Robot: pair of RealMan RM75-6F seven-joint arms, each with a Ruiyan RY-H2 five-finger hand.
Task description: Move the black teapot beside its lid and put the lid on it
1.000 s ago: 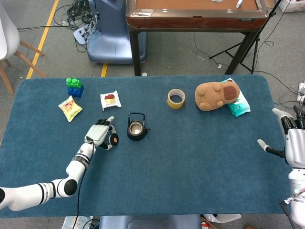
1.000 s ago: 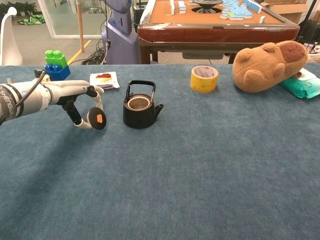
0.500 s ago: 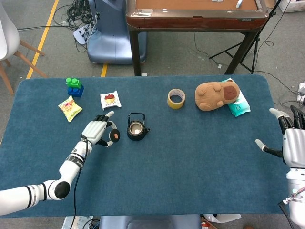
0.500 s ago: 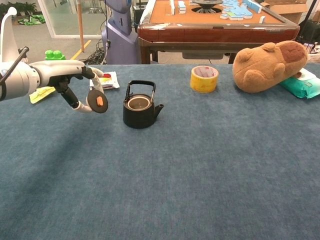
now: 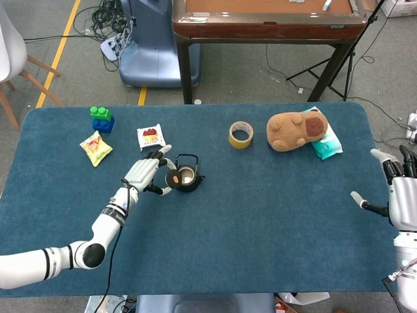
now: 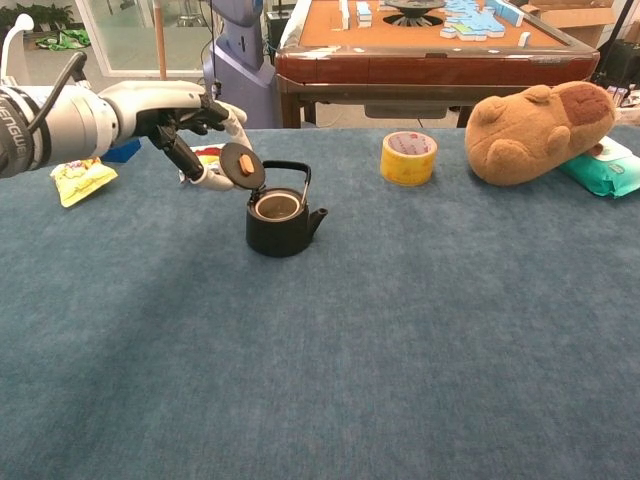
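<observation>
Lid (image 6: 242,166) | small, rigid, probably light; left hand (image 6: 190,125) pinches its rim, tilted, just left of teapot (image 6: 279,215) mouth; right hand (image 5: 399,189) spread, holding nothing

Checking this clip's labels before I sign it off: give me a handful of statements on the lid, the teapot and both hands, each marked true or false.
1. The left hand holds the lid off the table. True.
2. The lid sits on the teapot. False: it is tilted in the air at the teapot's upper left, and the teapot mouth is open.
3. The right hand holds the tape roll. False: it holds nothing, fingers apart, at the table's right edge; the tape lies by the plush toy.
4. The teapot stands upright. True.
5. The teapot's handle is folded down. False: it stands up.
</observation>
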